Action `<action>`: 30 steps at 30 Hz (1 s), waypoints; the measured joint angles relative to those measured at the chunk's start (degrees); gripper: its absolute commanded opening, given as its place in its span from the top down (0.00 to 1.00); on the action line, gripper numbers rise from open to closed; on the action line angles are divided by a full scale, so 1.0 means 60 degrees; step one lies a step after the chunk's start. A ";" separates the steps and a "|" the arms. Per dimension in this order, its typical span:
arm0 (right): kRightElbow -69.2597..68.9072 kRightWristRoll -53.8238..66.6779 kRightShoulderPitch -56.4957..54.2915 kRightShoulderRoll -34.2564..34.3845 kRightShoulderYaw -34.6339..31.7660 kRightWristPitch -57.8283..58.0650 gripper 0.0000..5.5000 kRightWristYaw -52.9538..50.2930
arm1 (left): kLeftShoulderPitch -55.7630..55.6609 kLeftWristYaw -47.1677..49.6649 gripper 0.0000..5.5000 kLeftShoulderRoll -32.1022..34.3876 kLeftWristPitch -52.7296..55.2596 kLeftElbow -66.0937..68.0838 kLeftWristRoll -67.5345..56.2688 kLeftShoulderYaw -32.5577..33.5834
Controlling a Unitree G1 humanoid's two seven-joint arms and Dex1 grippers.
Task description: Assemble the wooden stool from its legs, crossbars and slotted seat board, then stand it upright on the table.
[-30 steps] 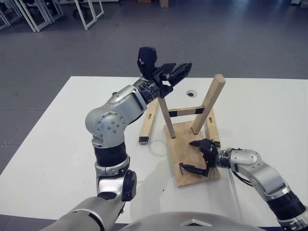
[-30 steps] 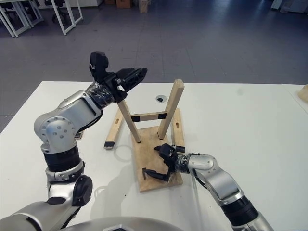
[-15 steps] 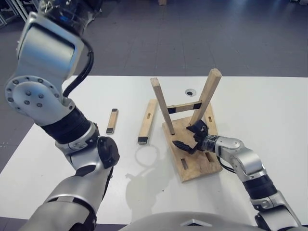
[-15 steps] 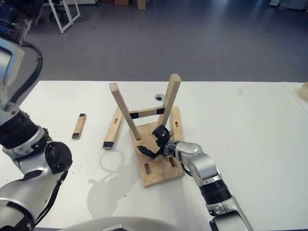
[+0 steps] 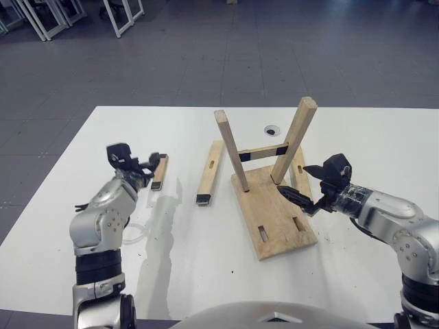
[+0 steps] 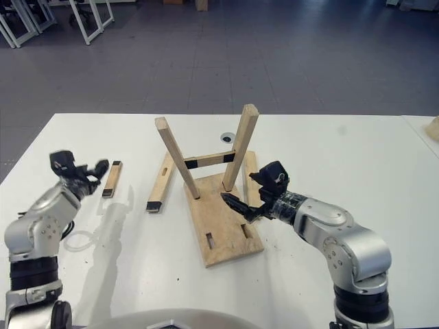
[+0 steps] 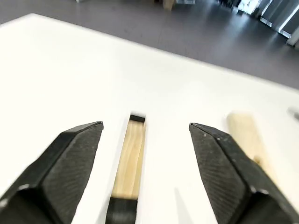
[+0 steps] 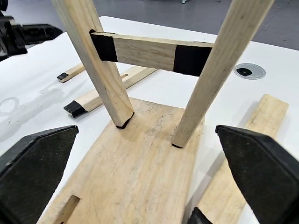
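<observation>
- Left gripper (image 7: 145,127): jaws spread, empty, still above and not yet at the short crossbar (image 7: 129,158), which lies flat on the table (image 5: 384,137) to the left of the other parts.
- Right gripper (image 5: 293,180): fingers wide apart, holding nothing, just beside the seat board (image 5: 274,223) on its right.
- Seat board lies flat. Two upright legs (image 5: 228,147) stand in it, tied by a fitted crossbar (image 5: 264,153).
- One loose leg (image 5: 209,171) lies between the short crossbar and the board, and a second loose leg (image 8: 259,126) lies on the board's right.
- My read: the short crossbar is light, stiff wood and likely skids on the smooth top. Pinch across its narrow width at mid-length, keeping the black ends free for the joints.
</observation>
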 measured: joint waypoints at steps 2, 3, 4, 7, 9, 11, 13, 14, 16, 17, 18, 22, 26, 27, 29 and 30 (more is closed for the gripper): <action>-0.0242 0.0073 0.0048 0.0140 0.0052 0.0152 0.00 -0.0265 | 0.0217 -0.0255 0.24 0.0015 -0.0121 0.0341 0.0424 -0.0218; -0.0280 0.0073 0.0072 0.0183 0.0075 0.0178 0.00 -0.0384 | 0.0242 -0.0339 0.23 0.0041 -0.0241 0.0534 0.0678 -0.0357; -0.0314 0.0074 0.0086 0.0232 0.0091 0.0188 0.00 -0.0465 | 0.0260 -0.0448 0.23 0.0060 -0.0330 0.0680 0.0927 -0.0459; -0.0368 0.0132 0.0086 0.0250 0.0098 0.0221 0.00 -0.0625 | 0.0285 -0.0776 0.23 0.0065 -0.0496 0.1314 0.1398 -0.0732; -0.0393 0.0246 0.0085 0.0253 0.0101 0.0234 0.00 -0.0664 | 0.0276 -0.1026 0.23 0.0058 -0.0762 0.1741 0.1681 -0.0800; -0.0419 0.0266 0.0078 0.0261 0.0106 0.0240 0.00 -0.0737 | 0.0107 -0.1185 0.29 0.0038 -0.1299 0.2386 0.1954 -0.0866; -0.0431 0.0280 0.0078 0.0264 0.0108 0.0241 0.00 -0.0792 | -0.0053 -0.1338 0.36 0.0026 -0.1803 0.3038 0.2230 -0.0922; -0.0430 0.0331 0.0078 0.0263 0.0109 0.0241 0.00 -0.0820 | -0.0131 -0.1418 0.39 0.0015 -0.1933 0.3230 0.2310 -0.0934; -0.0426 0.0353 0.0077 0.0263 0.0116 0.0241 0.00 -0.0842 | -0.0166 -0.1481 0.44 -0.0044 -0.2137 0.3354 0.2436 -0.0944; -0.0420 0.0355 0.0077 0.0263 0.0127 0.0241 0.00 -0.0853 | -0.0156 -0.1519 0.46 -0.0125 -0.2197 0.3347 0.2437 -0.0954; -0.0412 0.0356 0.0077 0.0262 0.0156 0.0241 0.00 -0.0863 | -0.0145 -0.1558 0.49 -0.0205 -0.2249 0.3342 0.2440 -0.0960; -0.0249 0.0346 0.0042 0.0256 0.0281 0.0239 0.00 -0.0897 | 0.0031 -0.1744 0.61 -0.0451 -0.2649 0.3406 0.2510 -0.0958; -0.0149 0.0341 -0.0028 0.0205 0.0316 0.0232 0.00 -0.0898 | 0.0076 -0.1762 0.75 -0.0509 -0.2881 0.3545 0.2543 -0.0923; -0.0131 0.0340 -0.0053 0.0192 0.0327 0.0231 0.00 -0.0893 | 0.0078 -0.1766 0.76 -0.0512 -0.2922 0.3577 0.2605 -0.0924; -0.0091 0.0341 -0.0072 0.0170 0.0334 0.0226 0.00 -0.0888 | 0.0089 -0.1826 0.76 -0.0512 -0.3053 0.3653 0.2713 -0.0951; -0.0078 0.0341 -0.0081 0.0143 0.0348 0.0224 0.00 -0.0887 | 0.0102 -0.1859 0.76 -0.0514 -0.3145 0.3699 0.2772 -0.0962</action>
